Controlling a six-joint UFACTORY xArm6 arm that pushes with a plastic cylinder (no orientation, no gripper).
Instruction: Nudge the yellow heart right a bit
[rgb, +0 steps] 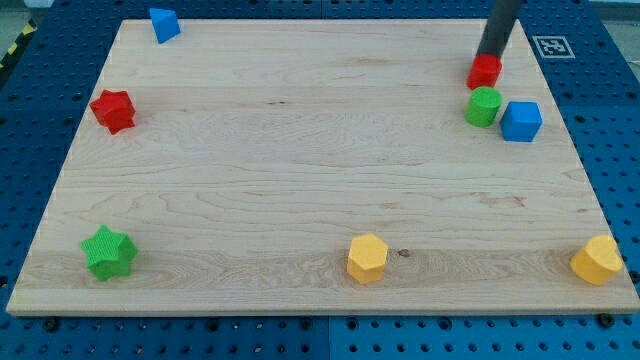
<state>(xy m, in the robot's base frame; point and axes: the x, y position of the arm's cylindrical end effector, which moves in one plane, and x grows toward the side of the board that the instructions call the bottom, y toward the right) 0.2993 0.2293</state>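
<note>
Our arm carries no gripper, only a dark rod, and my tip (489, 57) sits at the view's top right, touching the top of a small red block (485, 71). Just below that stand a green cylinder (483, 106) and a blue cube (521, 121), side by side. The yellow heart (598, 261) lies far off at the counter's (300, 150) bottom right corner, well apart from the tip. A yellow hexagon (367, 258) sits at bottom centre.
</note>
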